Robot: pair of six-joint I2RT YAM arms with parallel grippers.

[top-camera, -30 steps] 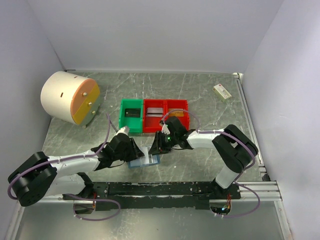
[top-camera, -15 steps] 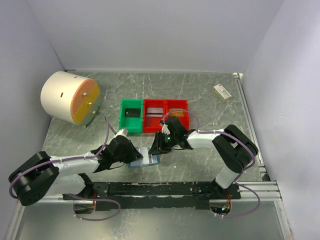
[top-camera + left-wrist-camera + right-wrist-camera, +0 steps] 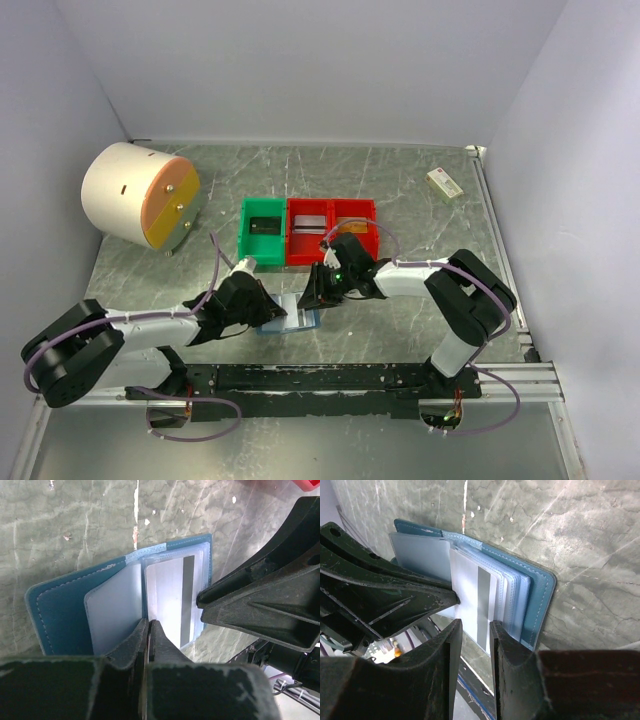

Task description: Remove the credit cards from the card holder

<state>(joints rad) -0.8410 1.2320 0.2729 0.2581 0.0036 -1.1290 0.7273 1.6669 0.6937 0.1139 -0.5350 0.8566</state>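
Note:
The blue card holder [image 3: 290, 323] lies open on the stone table between both arms, seen also as the card holder [image 3: 60, 615] and the card holder [image 3: 540, 592]. A white credit card with a grey stripe [image 3: 167, 597] sticks out of its clear sleeves. My left gripper [image 3: 148, 622] is shut at that card's left edge. In the right wrist view the same credit card [image 3: 470, 587] runs down between the fingers of my right gripper [image 3: 476, 625], which stand slightly apart over its lower end. In the top view the left gripper [image 3: 274, 311] and right gripper [image 3: 312, 299] meet over the holder.
A green bin [image 3: 263, 232] and two joined red bins [image 3: 331, 230] stand just behind the holder. A cream cylinder with an orange face [image 3: 135, 195] lies at the back left. A small cream box [image 3: 444, 183] sits at the back right. Walls close three sides.
My left gripper has closed from partly open to shut at the card's edge. The right gripper and the holder have stayed in place.

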